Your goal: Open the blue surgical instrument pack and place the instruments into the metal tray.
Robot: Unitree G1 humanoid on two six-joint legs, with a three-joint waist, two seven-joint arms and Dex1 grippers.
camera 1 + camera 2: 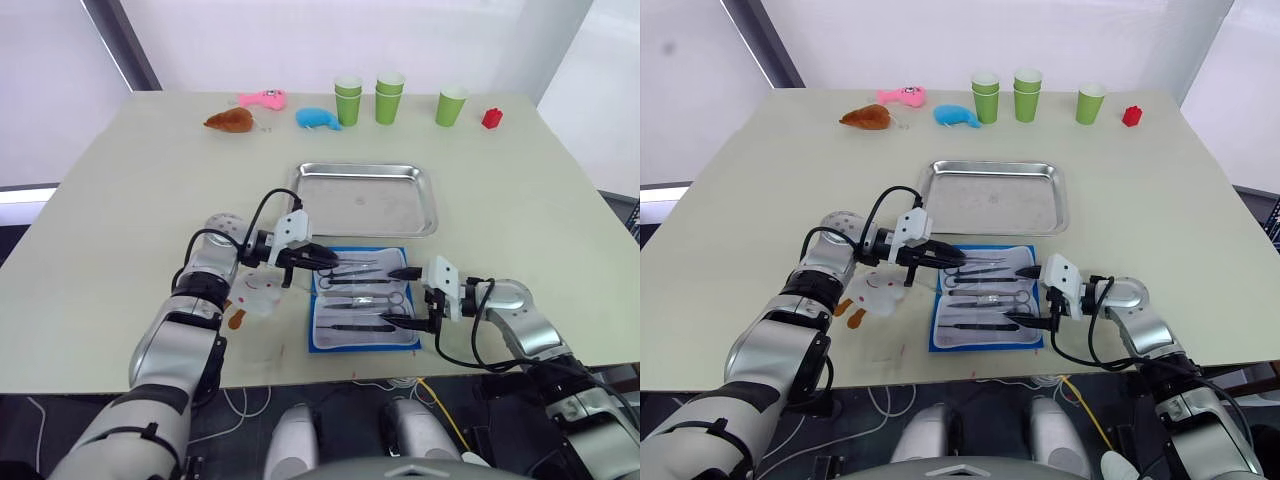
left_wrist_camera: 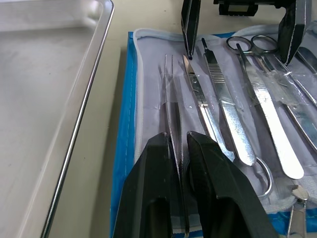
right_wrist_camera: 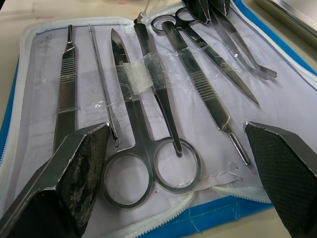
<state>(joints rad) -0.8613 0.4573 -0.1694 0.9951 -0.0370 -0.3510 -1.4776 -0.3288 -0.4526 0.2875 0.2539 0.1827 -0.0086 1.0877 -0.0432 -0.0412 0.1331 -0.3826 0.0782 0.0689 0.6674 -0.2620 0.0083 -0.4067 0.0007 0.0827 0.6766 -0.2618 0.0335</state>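
Note:
The blue surgical instrument pack [image 1: 345,338] lies open near the table's front edge, pale lining up. Several instruments lie in a row on it, among them ring-handled scissors [image 3: 143,148] and a scalpel handle [image 3: 67,84], some under clear tape strips. The metal tray [image 1: 365,200] sits just beyond the pack with nothing in it. My left gripper [image 1: 330,262] is at the pack's far left corner, shut on thin forceps [image 2: 172,114] that still lie along the lining. Over the pack's right side, my right gripper [image 1: 403,297] is open wide with nothing between its fingers [image 3: 74,168].
A white plush toy [image 1: 262,297] lies under my left forearm beside the pack. Along the far edge stand two stacks of green cups [image 1: 389,97], a single green cup, a red block [image 1: 491,118], a blue whale toy [image 1: 318,118], a pink toy [image 1: 263,98] and a brown toy [image 1: 230,121].

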